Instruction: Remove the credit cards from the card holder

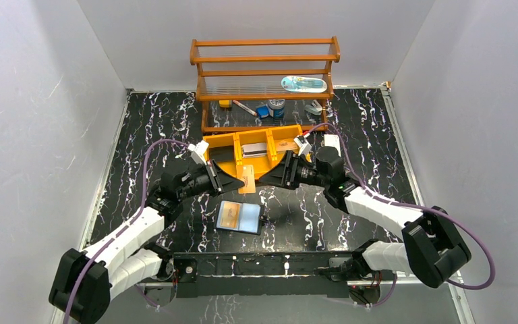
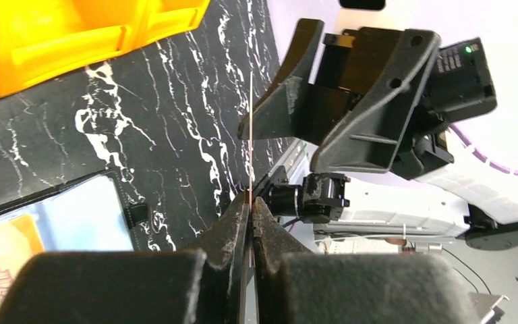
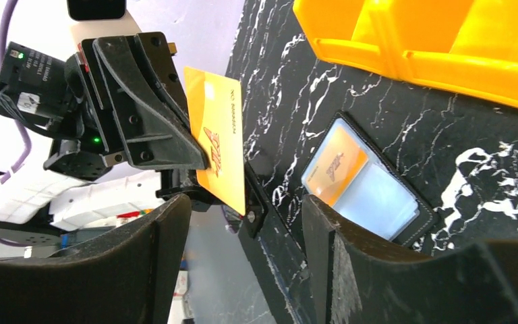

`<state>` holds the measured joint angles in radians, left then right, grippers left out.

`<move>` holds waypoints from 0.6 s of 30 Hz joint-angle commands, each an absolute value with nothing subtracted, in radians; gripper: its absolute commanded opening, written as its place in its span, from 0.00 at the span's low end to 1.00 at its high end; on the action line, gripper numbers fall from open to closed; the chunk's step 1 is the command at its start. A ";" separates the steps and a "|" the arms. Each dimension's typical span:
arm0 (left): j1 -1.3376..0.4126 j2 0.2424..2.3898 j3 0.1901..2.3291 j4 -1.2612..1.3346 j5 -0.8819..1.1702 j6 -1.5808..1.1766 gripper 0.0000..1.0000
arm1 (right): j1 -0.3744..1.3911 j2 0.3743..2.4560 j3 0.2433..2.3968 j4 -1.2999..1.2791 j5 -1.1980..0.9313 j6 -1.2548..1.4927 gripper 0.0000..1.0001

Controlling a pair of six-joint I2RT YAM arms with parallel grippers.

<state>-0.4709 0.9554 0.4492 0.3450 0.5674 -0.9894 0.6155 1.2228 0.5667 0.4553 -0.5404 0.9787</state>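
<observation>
My left gripper (image 1: pixel 237 181) is shut on an orange-tan credit card (image 1: pixel 246 179), held upright on its edge above the table. In the left wrist view that card (image 2: pixel 251 121) shows as a thin vertical line rising from the closed jaws (image 2: pixel 250 202). My right gripper (image 1: pixel 268 177) faces it from the right, open, its fingers (image 3: pixel 168 243) on either side of the card's (image 3: pixel 219 145) near corner without touching it. The card holder (image 1: pixel 240 217) lies open on the table below, pale blue inside, with another orange credit card (image 3: pixel 337 165) in one panel.
A yellow three-compartment bin tray (image 1: pixel 253 133) sits just behind both grippers, with flat items in it. Behind it stands a wooden shelf (image 1: pixel 263 74) with small objects. White walls close in the black marble table on the left, right and back.
</observation>
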 commanded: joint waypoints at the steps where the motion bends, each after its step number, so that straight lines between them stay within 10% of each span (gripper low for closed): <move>1: -0.468 0.969 0.452 0.465 0.669 -1.021 0.00 | 0.611 1.249 0.599 0.600 -0.611 1.036 0.67; 18: -0.468 0.986 0.399 0.615 0.771 -1.090 0.00 | 0.610 1.411 0.585 0.996 -0.793 1.236 0.29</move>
